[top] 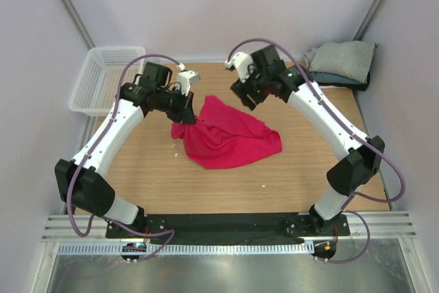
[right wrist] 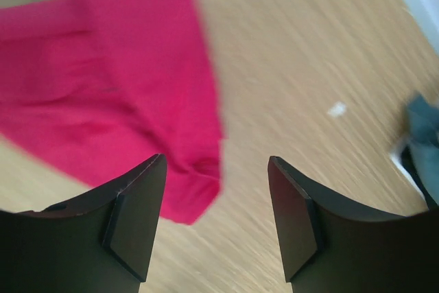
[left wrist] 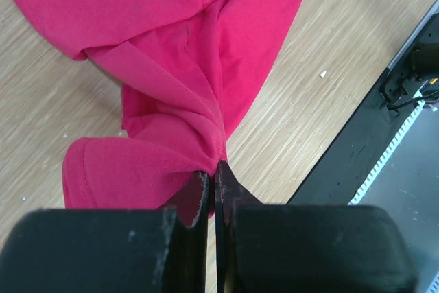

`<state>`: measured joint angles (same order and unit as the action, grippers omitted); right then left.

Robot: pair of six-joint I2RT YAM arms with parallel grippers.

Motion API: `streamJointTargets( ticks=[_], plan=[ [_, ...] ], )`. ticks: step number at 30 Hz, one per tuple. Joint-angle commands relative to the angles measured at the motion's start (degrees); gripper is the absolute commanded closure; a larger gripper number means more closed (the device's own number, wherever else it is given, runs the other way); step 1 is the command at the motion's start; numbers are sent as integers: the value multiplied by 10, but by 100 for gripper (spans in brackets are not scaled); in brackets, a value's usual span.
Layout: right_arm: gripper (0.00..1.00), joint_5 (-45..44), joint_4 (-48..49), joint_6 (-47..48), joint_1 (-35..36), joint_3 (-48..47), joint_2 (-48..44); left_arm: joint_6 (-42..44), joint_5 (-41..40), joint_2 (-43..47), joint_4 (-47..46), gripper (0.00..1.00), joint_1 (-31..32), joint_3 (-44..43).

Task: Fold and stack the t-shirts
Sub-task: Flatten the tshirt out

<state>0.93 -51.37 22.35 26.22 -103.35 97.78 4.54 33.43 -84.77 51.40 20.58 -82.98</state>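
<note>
A crimson-pink t-shirt lies crumpled in the middle of the wooden table. My left gripper is shut on the shirt's left edge and lifts a bunched fold of it; in the left wrist view the cloth runs into the closed fingertips. My right gripper is open and empty, hovering above the table just beyond the shirt's far right corner; the shirt shows blurred below it, left of the gap. Folded light grey and dark blue-grey shirts are stacked at the far right corner.
A white plastic mesh basket stands off the table's far left corner. Pale walls close the cell on three sides. A black rail with the arm bases runs along the near edge. Small white crumbs lie on the wood.
</note>
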Motion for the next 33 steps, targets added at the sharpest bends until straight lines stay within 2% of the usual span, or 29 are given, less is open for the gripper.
streamJointTargets(
  ticks=[1,6,11,18,20,23,28,33],
  plan=[
    [34,84,-9,33,50,42,-1,-5,3,-3,-2,100,1,-4],
    [38,93,-14,23,52,-32,87,-5,-10,-4,5,100,0,2],
    [43,101,-15,33,52,-160,208,1,-48,18,9,100,0,38],
    [48,173,-15,30,55,-277,302,1,-160,11,14,100,-12,65],
    [49,180,-9,45,64,-273,305,-7,-204,-17,26,100,-22,61],
    [48,190,1,60,82,-255,304,-16,-225,-79,72,100,-35,33],
    [48,182,10,55,101,-247,322,-31,-209,-136,104,100,-49,24],
    [49,162,19,66,117,-285,355,-43,-195,-167,100,100,-58,25]
  ],
)
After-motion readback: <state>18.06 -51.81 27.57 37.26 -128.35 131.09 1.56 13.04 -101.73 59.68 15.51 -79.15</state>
